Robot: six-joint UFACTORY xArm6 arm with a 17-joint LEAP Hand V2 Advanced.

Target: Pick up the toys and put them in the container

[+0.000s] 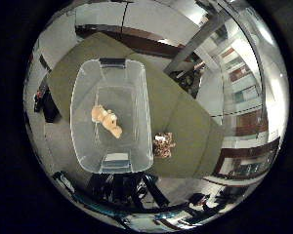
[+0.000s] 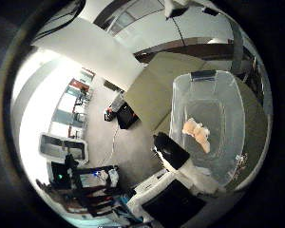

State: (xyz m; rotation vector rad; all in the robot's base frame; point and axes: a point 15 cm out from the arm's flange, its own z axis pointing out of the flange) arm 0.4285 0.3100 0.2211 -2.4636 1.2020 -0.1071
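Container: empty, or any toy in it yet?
Not empty. One tan plush toy lies on the floor of the clear container. A brown toy still sits outside, on the table beside it.

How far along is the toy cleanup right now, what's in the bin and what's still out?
One tan toy already lies inside the clear container. The hand is high over the table, and nothing shows in its fingers. One brown patterned toy is left on the table beside the container, so roughly half appears done.
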